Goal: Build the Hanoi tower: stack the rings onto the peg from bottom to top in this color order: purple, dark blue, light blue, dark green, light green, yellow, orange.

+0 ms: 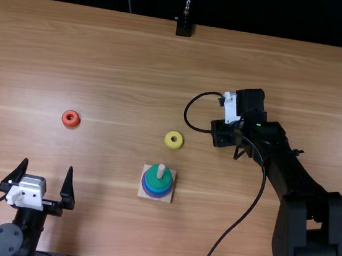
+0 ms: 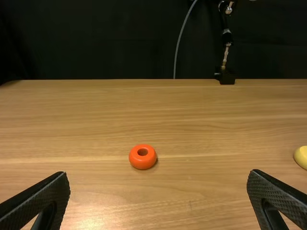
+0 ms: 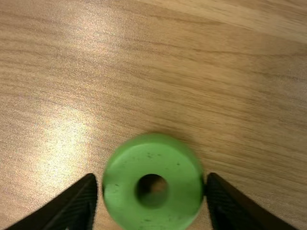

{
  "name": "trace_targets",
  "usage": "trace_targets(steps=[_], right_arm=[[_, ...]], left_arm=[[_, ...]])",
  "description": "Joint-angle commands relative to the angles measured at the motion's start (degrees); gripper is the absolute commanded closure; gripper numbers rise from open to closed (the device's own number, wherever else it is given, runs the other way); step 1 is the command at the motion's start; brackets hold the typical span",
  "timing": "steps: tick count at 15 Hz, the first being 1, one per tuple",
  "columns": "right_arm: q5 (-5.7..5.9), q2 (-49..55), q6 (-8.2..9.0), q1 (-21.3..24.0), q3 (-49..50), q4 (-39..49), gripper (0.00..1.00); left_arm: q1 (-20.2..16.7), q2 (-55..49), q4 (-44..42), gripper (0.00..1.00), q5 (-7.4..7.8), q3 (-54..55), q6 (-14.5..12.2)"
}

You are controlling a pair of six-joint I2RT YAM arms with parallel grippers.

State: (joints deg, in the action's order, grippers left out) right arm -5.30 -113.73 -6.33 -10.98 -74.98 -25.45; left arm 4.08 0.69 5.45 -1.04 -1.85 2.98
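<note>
1. My left gripper (image 1: 48,164), fingers spread, is over the near edge's left part.
2. My right gripper (image 1: 224,134) is nearer the far edge than the square base (image 1: 142,193).
3. The base's peg (image 1: 160,172) holds purple, blue and green rings.
4. The yellow ring (image 1: 168,144) lies beyond it, the orange ring (image 1: 65,122) toward the left edge.

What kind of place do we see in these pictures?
Probably a robotics lab or test station: two robot arms at a wooden table, with a black backdrop behind.
</note>
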Motion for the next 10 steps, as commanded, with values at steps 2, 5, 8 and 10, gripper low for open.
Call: trace_targets(steps=[2, 5, 8, 10], right_arm=[[0.34, -1.84, -0.63, 0.35, -1.05, 0.08, 1.0], [0.34, -1.84, -0.63, 0.35, -0.96, 0.18, 1.0], [0.24, -1.76, -0.74, 0.44, -1.48, 0.18, 1.0], [0.03, -1.76, -0.84, 0.44, -1.57, -0.45, 1.0]], left_arm=[[-0.56, -0.69, 0.24, 0.0, 0.41, 1.85, -0.66], [-0.56, -0.69, 0.24, 0.0, 0.41, 1.85, -0.66], [-0.56, -0.69, 0.24, 0.0, 0.41, 1.85, -0.66], [-0.56, -0.69, 0.24, 0.0, 0.41, 1.85, -0.66]])
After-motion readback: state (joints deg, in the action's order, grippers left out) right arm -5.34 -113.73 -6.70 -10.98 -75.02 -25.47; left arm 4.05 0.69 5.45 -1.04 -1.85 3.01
